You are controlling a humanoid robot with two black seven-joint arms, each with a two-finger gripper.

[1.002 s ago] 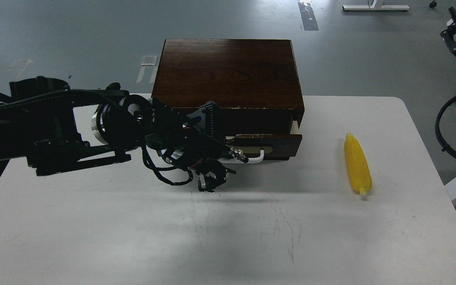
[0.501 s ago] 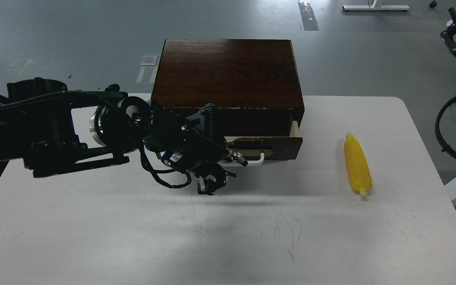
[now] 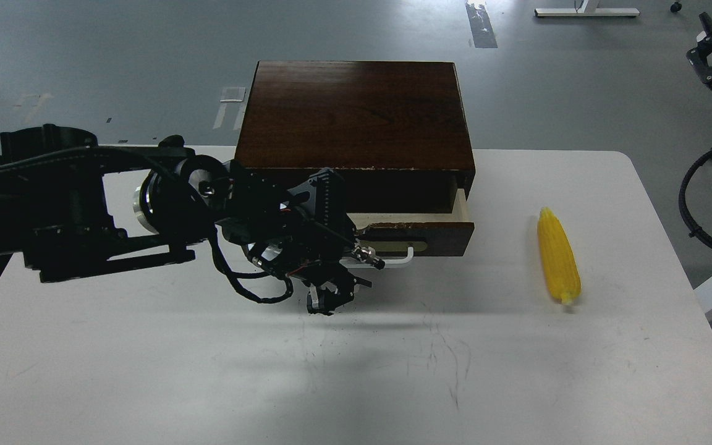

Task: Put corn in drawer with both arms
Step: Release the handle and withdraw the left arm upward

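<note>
The dark brown wooden box (image 3: 356,114) stands at the back of the white table (image 3: 356,371). Its drawer (image 3: 421,232) is pulled partly out and shows a pale strip of its inside. My left gripper (image 3: 347,272) is at the left part of the white bar handle (image 3: 400,258) and is half open. The yellow corn (image 3: 558,255) lies on the table to the right of the box, pointed end away from me. At the top right edge a small dark part of my right arm, seemingly its gripper (image 3: 710,59), hangs off the table; its fingers cannot be told apart.
A black cable loop (image 3: 696,210) hangs past the table's right edge. My left arm (image 3: 84,210) lies across the left half of the table in front of the box. Grey floor lies beyond the table.
The drawer has slid a little further out towards me with my left gripper on its handle. The corn and the right arm have not moved.
</note>
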